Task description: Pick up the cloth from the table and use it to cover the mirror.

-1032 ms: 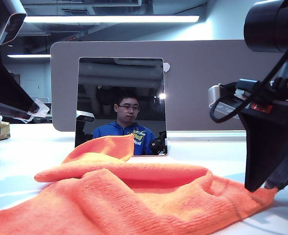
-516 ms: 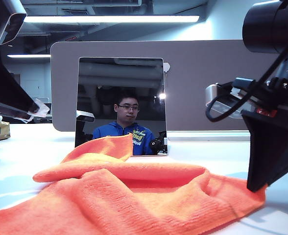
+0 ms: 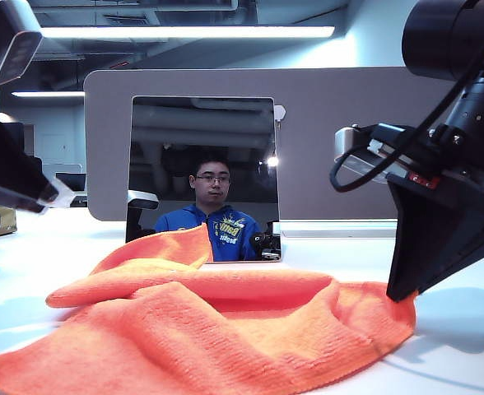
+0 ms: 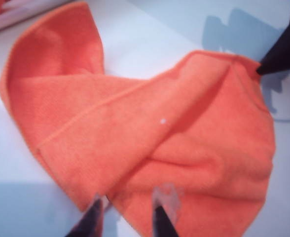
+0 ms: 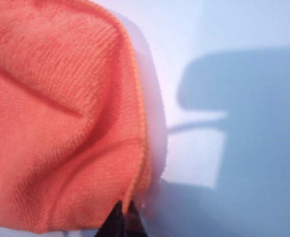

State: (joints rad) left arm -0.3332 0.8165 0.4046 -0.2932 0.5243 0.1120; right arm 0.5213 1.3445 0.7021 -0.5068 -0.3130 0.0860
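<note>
right hand [image 5: 124,217] pinching cloth [image 3: 217,329] hem, at 4 o'clock | left hand [image 4: 127,215] hanging part-open over the 8 o'clock edge, empty | cloth lying crumpled on bench [image 3: 53,247] before mirror [image 3: 202,177] | risk: thin one-corner pinch slipping, dragged cloth toppling mirror

cloth [image 3: 209,329] hides mirror [image 3: 202,177] lower edge; left gripper [image 4: 127,217] and right gripper [image 5: 123,219] cropped by frame edge.

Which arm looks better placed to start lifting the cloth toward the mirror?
The right. The right gripper is shut on the cloth at its edge. The left gripper hangs open above the cloth's other side, holding nothing. The mirror stands uncovered behind.
</note>
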